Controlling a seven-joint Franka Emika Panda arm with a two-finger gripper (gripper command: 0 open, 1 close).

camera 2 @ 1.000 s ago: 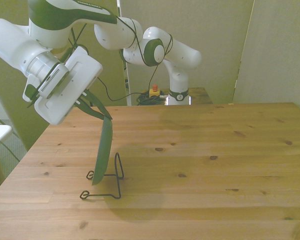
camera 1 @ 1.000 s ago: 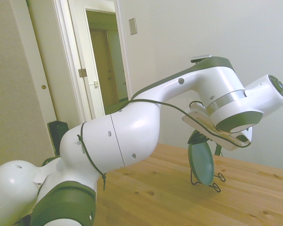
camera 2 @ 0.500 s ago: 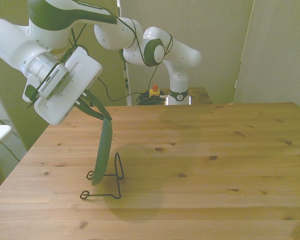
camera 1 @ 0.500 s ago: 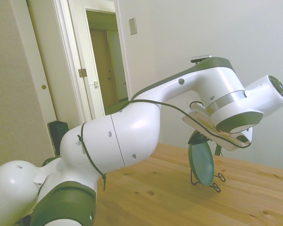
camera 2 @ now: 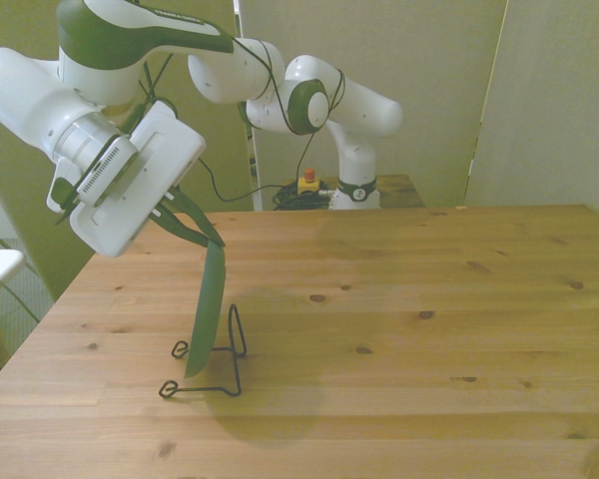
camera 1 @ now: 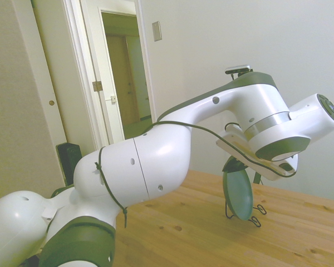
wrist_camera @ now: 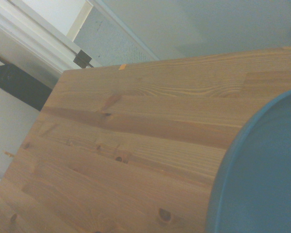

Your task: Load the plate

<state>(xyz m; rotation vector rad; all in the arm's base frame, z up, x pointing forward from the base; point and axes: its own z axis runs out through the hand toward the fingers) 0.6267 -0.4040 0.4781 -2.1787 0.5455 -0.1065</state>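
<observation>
Plate (camera 2: pixel 208 308) held on edge by the gripper, being lowered into the wire stand (camera 2: pixel 220 365), near the front view's left side of the table (camera 2: pixel 429 329). Its long axis runs almost vertically — the top rim leans slightly toward the front view's right, the bottom rim is coming down into the stand. In the front view it is seen nearly edge-on; in the side view its round concave face (camera 1: pixel 237 192) is turned toward that camera.

Gripper (camera 2: pixel 208 237) directly above the plate, reaching down at a slant from the front view's upper left. The dark fingers (camera 2: pixel 188 222) converge on the top rim, and the plate hangs below the jaws. The jaws are nearly closed, pinched on the rim; only a narrow gap, the rim's thickness, separates them.

Wrist view: an arc of the plate's teal rim (wrist_camera: pixel 262 170) close by, with bare table boards (wrist_camera: pixel 126 145) behind it.
</observation>
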